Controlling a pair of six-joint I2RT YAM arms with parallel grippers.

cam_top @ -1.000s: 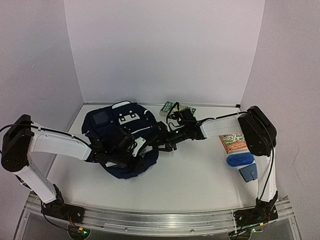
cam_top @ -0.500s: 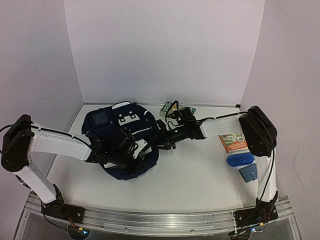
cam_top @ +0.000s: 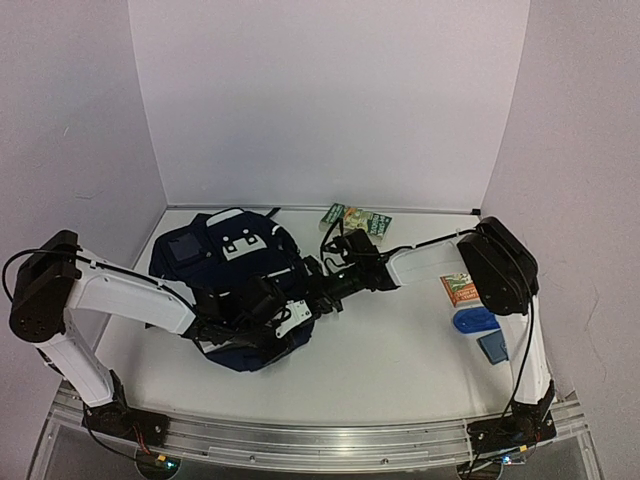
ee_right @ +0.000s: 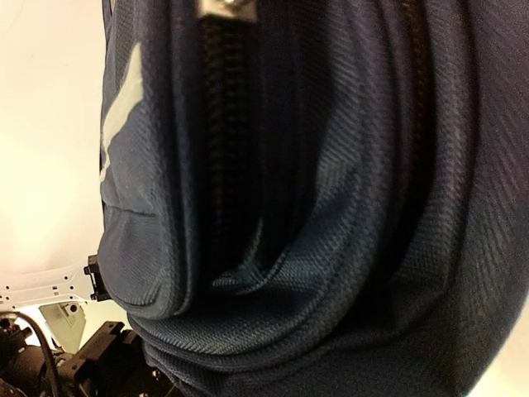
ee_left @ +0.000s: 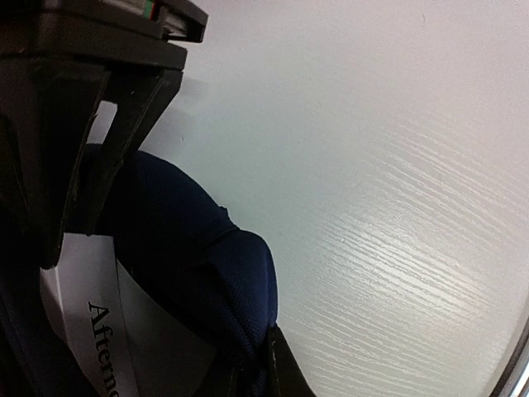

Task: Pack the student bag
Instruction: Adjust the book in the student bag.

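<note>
Top external: left fingers [ee_left: 124, 107] and right fingers [cam_top: 318, 290] seemingly press student bag [cam_top: 225, 265]; their spread unreadable.

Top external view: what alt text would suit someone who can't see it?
The white left arm and right arm meet at a navy student bag lying on a white table. A blue pouch and other small items lie to its right.

Navy blue fabric backpack [cam_top: 225, 262] sits left of centre on the white table [cam_top: 400, 360]. My left gripper [cam_top: 283, 318] is at its near-right edge and my right gripper [cam_top: 314, 290] at its right side (contact unclear). Green book behind; red-bordered booklet [cam_top: 458, 289] and blue pouch [cam_top: 473, 320] far right.
</note>
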